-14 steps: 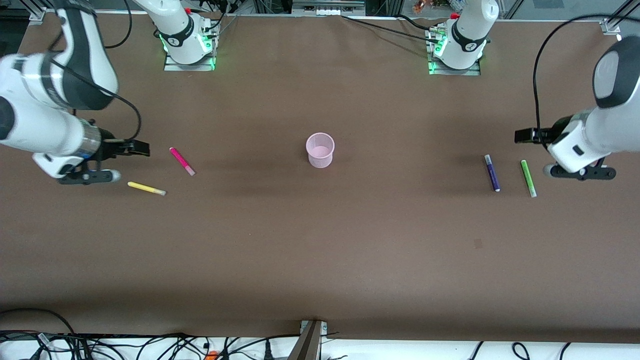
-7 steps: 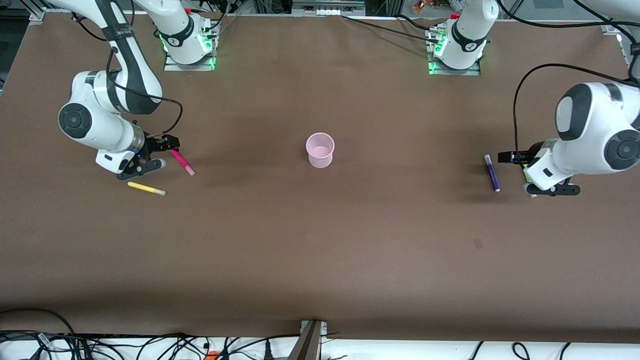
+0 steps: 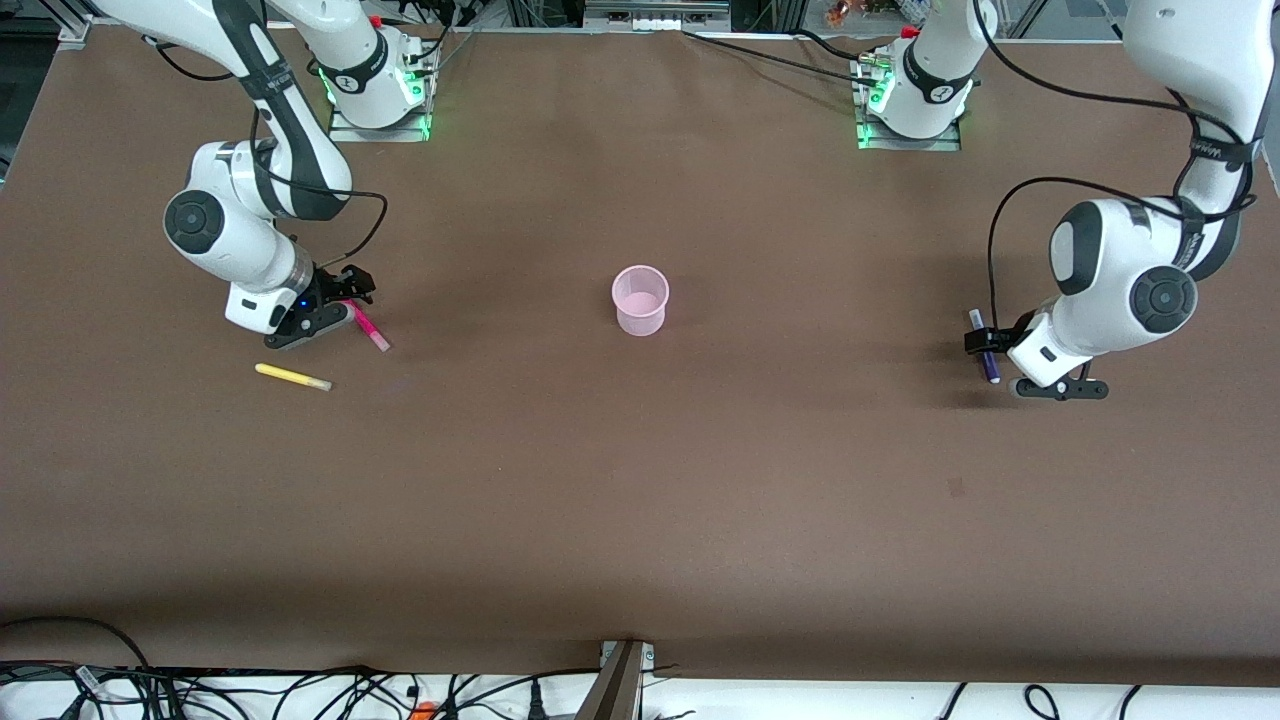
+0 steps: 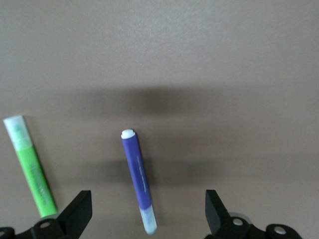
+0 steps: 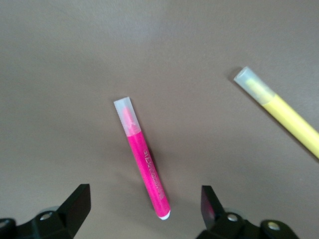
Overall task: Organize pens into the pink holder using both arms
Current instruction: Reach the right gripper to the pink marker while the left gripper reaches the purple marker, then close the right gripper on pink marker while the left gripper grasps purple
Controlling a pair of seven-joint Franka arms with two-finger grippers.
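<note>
Two grabs pending, w/ both claws spread wide and holding nothing. We'd drop each straight down, fingers either side of the barrel mid-length, then close. Left gripper point(image 4: 147, 211) straddles the purple pen point(image 4: 138, 179); green pen point(image 4: 30, 165) lies just beside. Right gripper point(image 5: 144, 206) straddles the magenta pen point(image 5: 143, 164), yellow pen point(image 5: 279, 109) near. Pink holder point(image 3: 640, 300) stands mid-table, well apart from both.

The upright pink holder point(image 3: 640, 299) stands mid-table, with the magenta pen point(image 3: 368, 328) and yellow pen point(image 3: 292, 377) lying flat toward the right arm's end, and the purple pen point(image 3: 983, 344) and green pen point(image 4: 30, 166) lying flat toward the left arm's end.
</note>
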